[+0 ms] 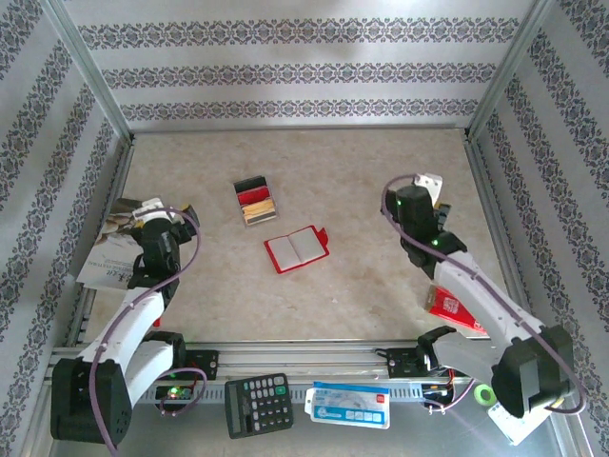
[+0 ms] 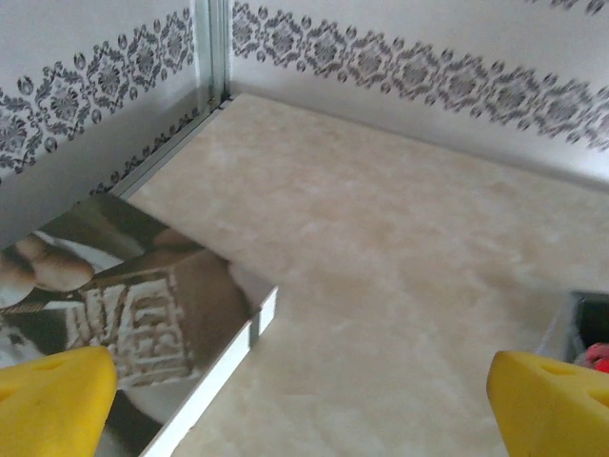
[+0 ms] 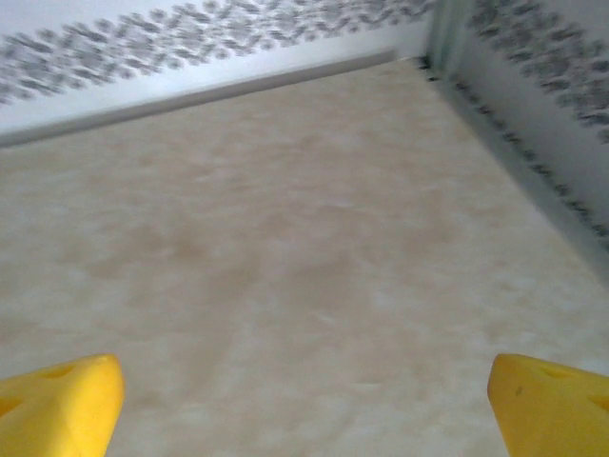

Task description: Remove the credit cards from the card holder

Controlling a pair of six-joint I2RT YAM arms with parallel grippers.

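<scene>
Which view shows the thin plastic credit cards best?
Top external: no loose credit cards show, but it has the open red folding card holder in full. Left wrist catches a dark-and-red sliver at its right edge, part of an open box. Right wrist faces the beige tabletop.

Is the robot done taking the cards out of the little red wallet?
Can't tell. No loose cards lie on the table by the open wallet, whose pale pockets look empty. The left gripper and right gripper are open, holding nothing.
</scene>
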